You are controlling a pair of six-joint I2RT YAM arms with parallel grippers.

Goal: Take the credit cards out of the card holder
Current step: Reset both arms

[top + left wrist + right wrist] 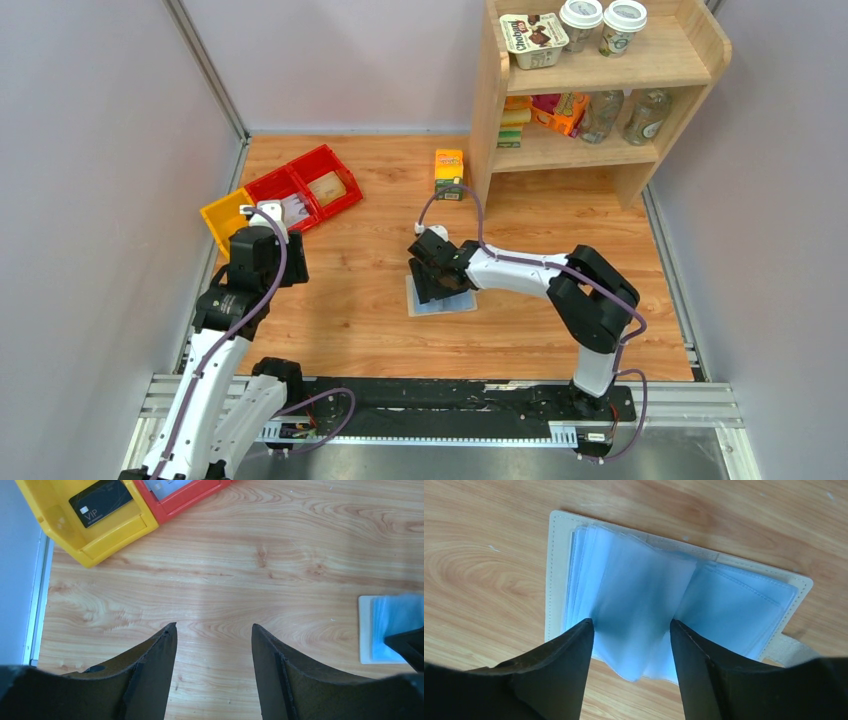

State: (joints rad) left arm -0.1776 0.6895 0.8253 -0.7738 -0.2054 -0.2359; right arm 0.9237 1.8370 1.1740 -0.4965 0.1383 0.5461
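Well, toward the far left edge of the desk [250, 555] we see the left tool [212, 627] released, nothing between its fingers, near a yellow bin [107, 542] holding a dark credit card [100, 502] and a red bin [185, 502] holding a pale credit card [167, 485]. Near the desk's middle the card holder [739, 600] lies spread open, blue sleeves up, and the right tool [631, 622] stands parted astride one raised sleeve, not clenched.
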